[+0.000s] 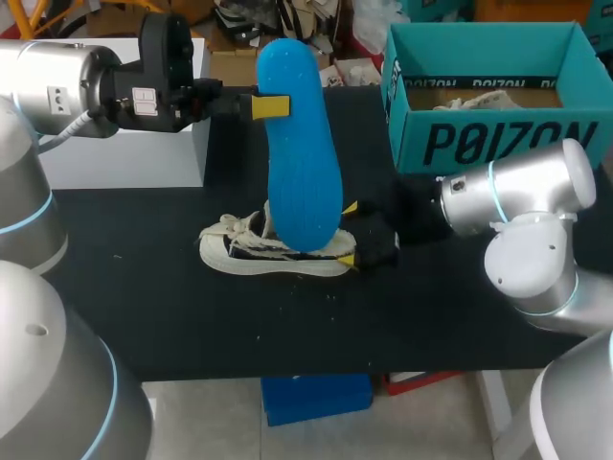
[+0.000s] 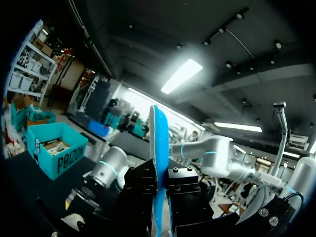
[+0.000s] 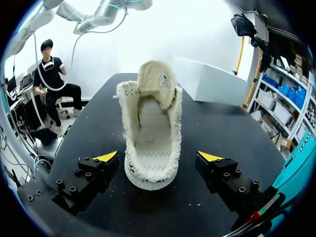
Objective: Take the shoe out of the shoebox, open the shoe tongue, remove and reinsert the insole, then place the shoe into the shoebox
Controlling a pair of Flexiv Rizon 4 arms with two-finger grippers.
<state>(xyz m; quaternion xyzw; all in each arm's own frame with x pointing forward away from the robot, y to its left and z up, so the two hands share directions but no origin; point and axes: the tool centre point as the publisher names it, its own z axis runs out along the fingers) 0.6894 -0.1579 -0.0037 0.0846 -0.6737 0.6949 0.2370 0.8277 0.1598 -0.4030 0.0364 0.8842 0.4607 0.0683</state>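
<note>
Left gripper: over the middle of the tabletop's far half, raised well above it; fingers pressed onto the insole from two sides, pinching it near its upper end.
Insole: blue, long axis upright, hanging from the left gripper; lower end over the middle of the shoe. Whether it touches the shoe cannot be told from the head view; the right wrist view shows none of it inside.
Shoe: pale, upright on its sole near the tabletop's middle; long axis runs toward the left and right edges, toe to the left, heel to the right; tongue folded back, opening clear.
Right gripper: low at the heel end, in line with the shoe's long axis; fingers spread, one to each side of the heel, neither seen touching.
Shoebox: teal, open, at the far right corner, well apart from the shoe.
Governing relation: the opening lies directly below the insole. Judged step: reinsertion, which needs the upright insole tipped toward the shoe's axis. The right arm is nearer the shoe and placed to steady it.
</note>
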